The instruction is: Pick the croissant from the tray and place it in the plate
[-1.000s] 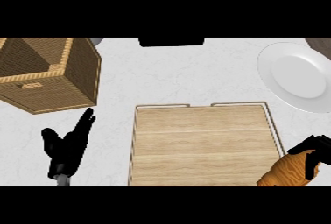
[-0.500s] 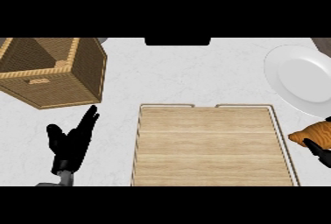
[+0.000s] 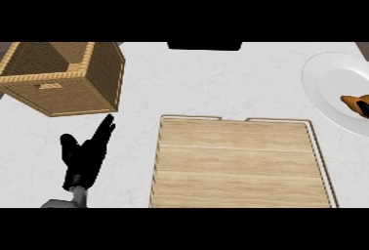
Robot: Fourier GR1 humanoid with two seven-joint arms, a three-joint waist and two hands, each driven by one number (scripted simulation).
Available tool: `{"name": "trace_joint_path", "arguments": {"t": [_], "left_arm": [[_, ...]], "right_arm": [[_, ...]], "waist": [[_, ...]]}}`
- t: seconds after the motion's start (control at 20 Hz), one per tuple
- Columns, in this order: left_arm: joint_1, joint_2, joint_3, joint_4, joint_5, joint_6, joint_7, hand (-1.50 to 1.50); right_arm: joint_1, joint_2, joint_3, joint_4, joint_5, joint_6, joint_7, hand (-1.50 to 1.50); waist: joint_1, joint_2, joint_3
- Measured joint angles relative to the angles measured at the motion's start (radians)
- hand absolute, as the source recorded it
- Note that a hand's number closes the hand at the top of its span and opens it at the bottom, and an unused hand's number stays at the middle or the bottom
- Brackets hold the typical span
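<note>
The golden-brown croissant [image 3: 353,103] shows at the view's right edge, over the right part of the white plate [image 3: 330,80]. Only a dark sliver of my right hand [image 3: 364,112] is in view there, curled against the croissant; the rest is cut off by the edge. I cannot tell whether the croissant touches the plate. The light wooden tray [image 3: 241,166] lies in the lower middle with nothing on it. My left hand [image 3: 83,157] rests open on the counter left of the tray, fingers pointing up.
A wicker basket [image 3: 63,74] stands at the back left, above my left hand. A dark object [image 3: 204,46] sits at the counter's far edge. White marble counter [image 3: 216,83] lies between basket, tray and plate.
My right hand has carried the croissant from beside the tray's lower right corner up and away to over the plate. The left hand has kept its pose.
</note>
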Motion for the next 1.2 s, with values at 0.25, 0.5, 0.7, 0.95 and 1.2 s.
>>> {"name": "trace_joint_path", "arguments": {"t": [0.25,0.5,0.7,0.95,1.2], "left_arm": [[-0.022,-0.008,0.001,0.025,-0.003,-0.018,-0.019,0.00],[-0.026,-0.013,-0.003,0.015,-0.005,-0.027,-0.018,0.00],[-0.040,-0.018,-0.010,0.012,-0.010,-0.030,-0.009,0.00],[-0.048,-0.023,-0.012,0.008,-0.014,-0.029,0.002,0.00],[-0.049,-0.017,-0.005,0.008,-0.006,-0.041,0.010,0.00]], "right_arm": [[-0.175,-0.048,-0.017,0.290,0.032,-0.028,-0.109,1.50],[-0.282,-0.100,-0.028,0.502,0.068,-0.052,-0.159,1.50],[-0.311,-0.146,0.043,0.612,0.163,-0.041,-0.103,-1.50],[-0.361,-0.151,0.096,0.714,0.223,0.022,-0.104,-1.50],[-0.397,-0.131,0.057,0.769,0.181,0.099,-0.186,-1.50]], "waist": [[0.014,0.006,0.001],[0.034,0.015,0.003],[0.050,0.024,0.003],[0.063,0.030,0.005],[0.057,0.031,0.007]]}}
